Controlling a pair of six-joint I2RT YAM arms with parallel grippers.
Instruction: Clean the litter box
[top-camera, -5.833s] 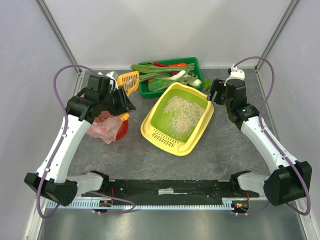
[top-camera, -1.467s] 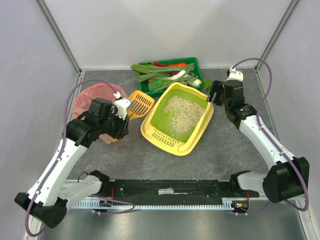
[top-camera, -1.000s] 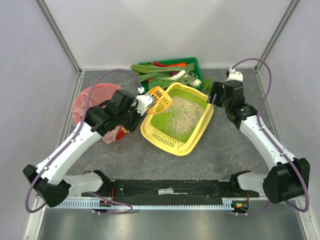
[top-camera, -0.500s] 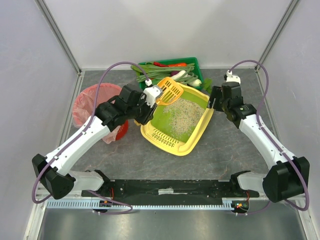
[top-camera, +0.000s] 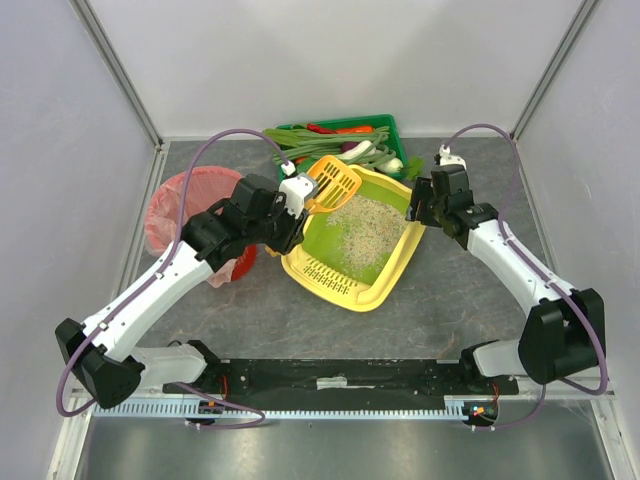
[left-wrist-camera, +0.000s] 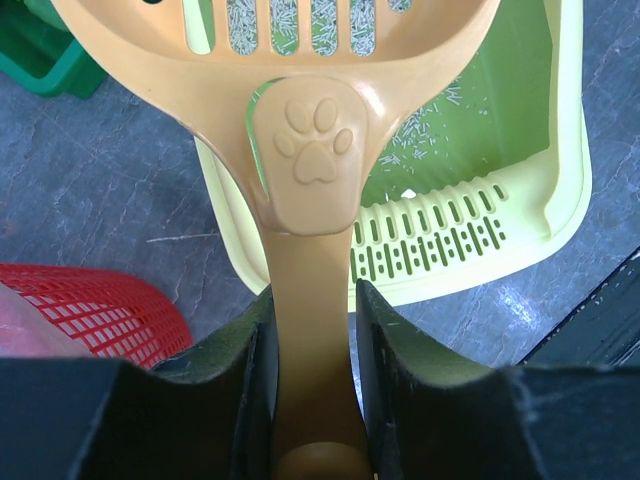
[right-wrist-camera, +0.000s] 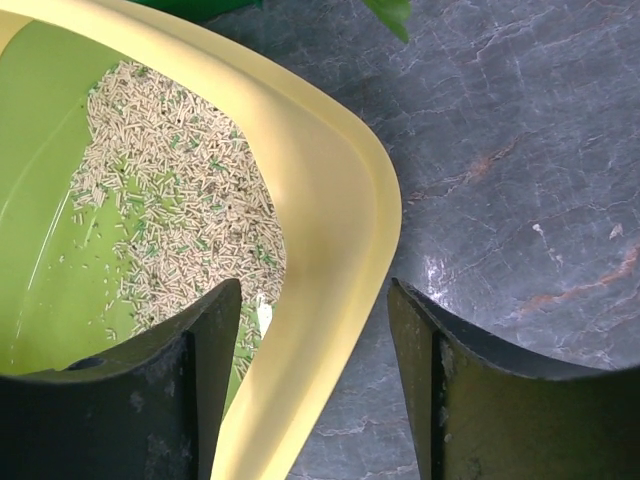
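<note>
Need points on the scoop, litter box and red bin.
scoop (top-camera: 341, 183): top external view, on its slotted head.
litter box (top-camera: 330, 273): top external view, on the slotted yellow ledge.
red bin (left-wrist-camera: 92, 315): left wrist view, on its mesh wall.

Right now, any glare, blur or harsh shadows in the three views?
Top external: even light, sharp, only soft shadows on the table. Left wrist: scoop sharp with a small sheen beside the paw print; dark fingers slightly soft. Right wrist: litter box crisp, pale glare on the table.
</note>
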